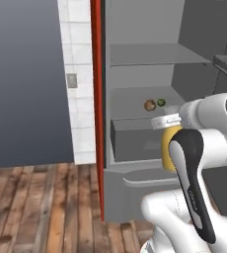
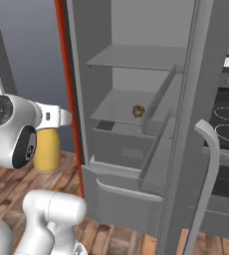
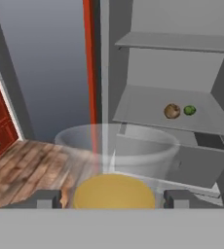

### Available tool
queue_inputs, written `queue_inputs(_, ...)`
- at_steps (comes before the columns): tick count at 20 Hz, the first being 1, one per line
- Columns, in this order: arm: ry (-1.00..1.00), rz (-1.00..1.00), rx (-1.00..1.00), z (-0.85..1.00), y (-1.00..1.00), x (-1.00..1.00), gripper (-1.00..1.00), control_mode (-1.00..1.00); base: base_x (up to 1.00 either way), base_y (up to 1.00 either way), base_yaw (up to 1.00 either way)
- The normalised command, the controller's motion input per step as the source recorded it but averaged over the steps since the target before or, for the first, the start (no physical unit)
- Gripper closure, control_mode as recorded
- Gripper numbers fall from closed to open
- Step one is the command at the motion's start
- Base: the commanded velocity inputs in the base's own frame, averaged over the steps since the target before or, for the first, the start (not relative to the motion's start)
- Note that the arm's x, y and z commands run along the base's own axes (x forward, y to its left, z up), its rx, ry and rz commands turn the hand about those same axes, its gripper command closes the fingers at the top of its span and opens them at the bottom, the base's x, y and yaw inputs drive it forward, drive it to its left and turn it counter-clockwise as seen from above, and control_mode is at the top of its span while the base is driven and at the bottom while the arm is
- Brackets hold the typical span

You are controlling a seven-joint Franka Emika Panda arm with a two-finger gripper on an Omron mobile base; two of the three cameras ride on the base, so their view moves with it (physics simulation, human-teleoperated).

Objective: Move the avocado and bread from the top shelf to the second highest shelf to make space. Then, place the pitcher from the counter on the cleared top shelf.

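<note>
The gripper (image 3: pixel 114 197) is holding the pitcher (image 3: pixel 115 168), its finger tips (image 3: pixel 48 199) flanking the yellow body just below the pale neck, in front of the open fridge. The bread (image 1: pixel 149 105) and the avocado (image 1: pixel 161 103) are sitting side by side on the second highest shelf (image 1: pixel 130 106), while the top shelf (image 1: pixel 155 54) is waiting above. The pitcher looks rigid, smooth and bottom-heavy; a grip around the body near the neck seems steadiest, since it could slip or tip if tilted.
</note>
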Motion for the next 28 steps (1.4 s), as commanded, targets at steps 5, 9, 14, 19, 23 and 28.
queue_inputs(5, 0.0, 0.0, 0.0, 0.0, 0.0, 0.0, 1.0, 1.0, 0.53, -0.25, -0.15)
queue_inputs(9, 0.0, 0.0, 0.0, 0.0, 0.0, 0.0, 1.0, 1.0, 0.46, -0.29, -0.2)
queue_inputs(14, 0.0, 0.0, 0.0, 0.0, 0.0, 0.0, 1.0, 1.0, 0.36, -0.35, -0.24)
queue_inputs(19, 0.0, 0.0, 0.0, 0.0, 0.0, 0.0, 1.0, 1.0, 0.29, -0.3, -0.27)
queue_inputs(23, 0.0, 0.0, 0.0, 0.0, 0.0, 0.0, 1.0, 1.0, 0.36, -0.1, -0.26)
queue_inputs(28, 0.0, 0.0, 0.0, 0.0, 0.0, 0.0, 1.0, 1.0, 0.57, 0.0, -0.14)
